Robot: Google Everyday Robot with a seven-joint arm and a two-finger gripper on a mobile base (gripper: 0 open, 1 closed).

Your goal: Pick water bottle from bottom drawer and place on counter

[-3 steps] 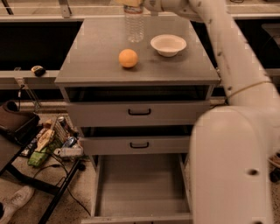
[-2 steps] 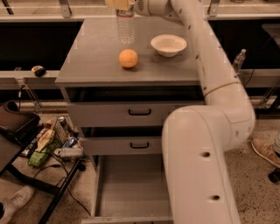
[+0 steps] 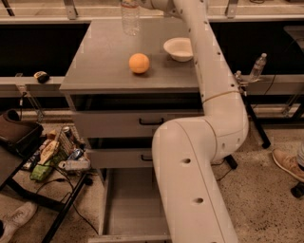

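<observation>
Camera view: we look down on the cabinet from its front; the white arm [image 3: 209, 95] rises from the near right and reaches over the top to the far edge
Gripper [image 3: 148, 3]: at the very top of the picture, over the counter's far edge and mostly cut off; we cannot tell how far open it is, but it grips the water bottle
Water bottle [image 3: 130, 17]: upright, held by its top in the gripper, at the far edge of the counter [image 3: 102, 66]; its cap is cut off, and we cannot tell if its base touches the surface
Orange ball [image 3: 139, 63]: on the counter, nearer us than the gripper, well apart from the bottle
White bowl [image 3: 178, 49]: on the counter, below and right of the gripper, touching the arm's outline
Bottom drawer [image 3: 127, 204]: far below the gripper, pulled open; we see bare grey floor, its right part hidden by the arm
</observation>
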